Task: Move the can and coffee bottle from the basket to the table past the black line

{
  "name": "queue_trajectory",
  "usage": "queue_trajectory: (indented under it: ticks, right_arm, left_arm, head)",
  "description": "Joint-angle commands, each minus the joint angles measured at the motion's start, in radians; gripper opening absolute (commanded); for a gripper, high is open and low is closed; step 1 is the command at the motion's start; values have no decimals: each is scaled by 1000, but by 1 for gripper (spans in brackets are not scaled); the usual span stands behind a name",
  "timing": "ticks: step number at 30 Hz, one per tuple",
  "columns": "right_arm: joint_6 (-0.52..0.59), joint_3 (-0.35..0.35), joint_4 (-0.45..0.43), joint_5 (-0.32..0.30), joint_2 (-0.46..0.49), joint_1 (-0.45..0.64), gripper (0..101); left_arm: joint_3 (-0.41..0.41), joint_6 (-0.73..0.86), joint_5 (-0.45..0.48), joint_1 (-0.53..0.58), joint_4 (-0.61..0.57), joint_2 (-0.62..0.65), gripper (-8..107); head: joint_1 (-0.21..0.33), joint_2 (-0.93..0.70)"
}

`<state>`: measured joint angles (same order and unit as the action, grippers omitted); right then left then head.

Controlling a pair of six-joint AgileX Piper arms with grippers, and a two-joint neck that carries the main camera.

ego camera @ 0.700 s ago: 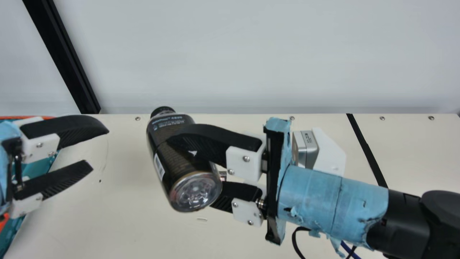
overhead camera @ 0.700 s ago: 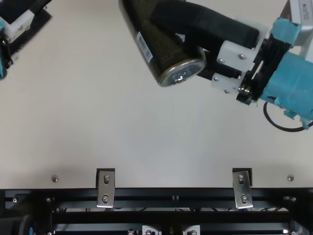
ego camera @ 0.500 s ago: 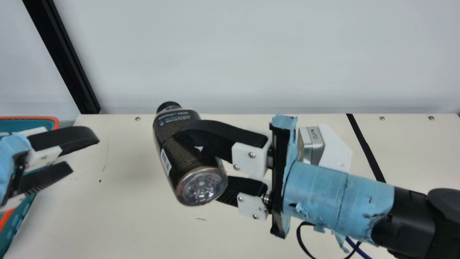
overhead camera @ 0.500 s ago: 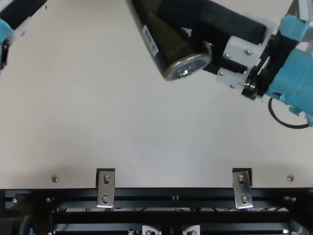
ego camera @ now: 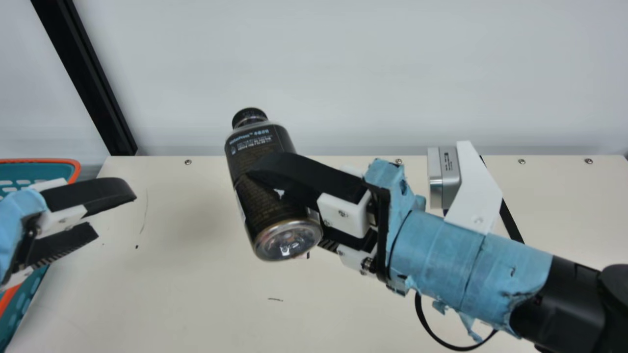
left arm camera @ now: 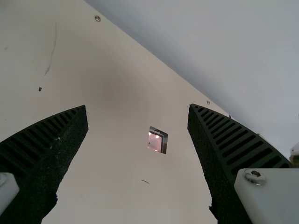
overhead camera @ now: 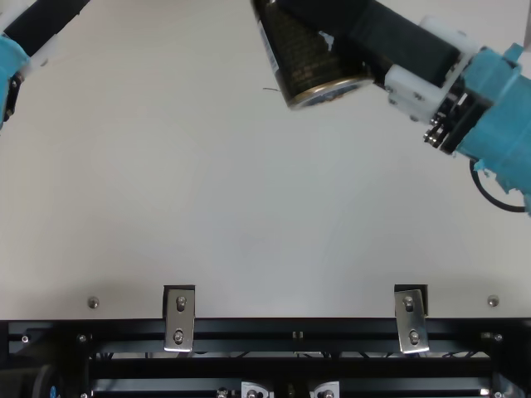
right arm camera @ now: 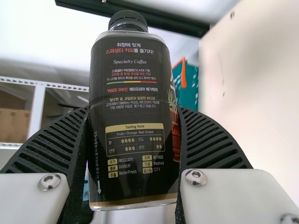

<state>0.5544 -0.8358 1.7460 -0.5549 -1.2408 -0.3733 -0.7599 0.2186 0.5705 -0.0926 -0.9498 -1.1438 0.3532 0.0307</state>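
Note:
In the main view my right gripper (ego camera: 294, 203) is shut on the dark coffee bottle (ego camera: 260, 147), held in the air over the table, tilted with its cap up and away. The right wrist view shows the bottle (right arm camera: 133, 107) squeezed between the fingers of my right gripper (right arm camera: 134, 135). At the main view's left my left gripper (ego camera: 115, 211) stands open beside the teal basket (ego camera: 37, 171) with its orange rim. In the left wrist view my left gripper (left arm camera: 138, 109) has nothing between its fingers. The black line (ego camera: 511, 223) runs partly behind the right arm.
The cream table (ego camera: 196, 304) meets a pale wall (ego camera: 314, 73) at its back edge. A black post (ego camera: 83, 73) rises at the back left. On the tabletop lies a small dark-edged square (left arm camera: 158, 140). A metal rail (overhead camera: 282, 329) borders the table in the top view.
My right gripper has carried the bottle to the right and upward in the main view, tilting somewhat. The left gripper has drawn back a little toward the left.

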Motion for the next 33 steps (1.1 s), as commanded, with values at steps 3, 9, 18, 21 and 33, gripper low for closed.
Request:
queue_trajectory:
  ticks: [3, 9, 18, 21, 33]
  right_arm:
    - [66, -16, -1, 106, 38, -47, 0]
    - [67, -28, 8, 118, 57, -65, 0]
    - [51, -34, -34, 135, 58, -68, 0]
    - [54, -35, -112, 183, 52, -94, 0]
    - [68, -1, -424, 500, -13, -312, 0]
  left_arm:
    - [0, 0, 0, 0, 0, 0, 90]
    - [0, 0, 0, 0, 0, 0, 90]
    - [0, 0, 0, 0, 0, 0, 90]
    - [0, 0, 0, 0, 0, 0, 90]
    - [0, 0, 0, 0, 0, 0, 90]
  head:
    - [14, 7]
    - [14, 7]
    - [14, 7]
    - [14, 7]
    - [14, 7]
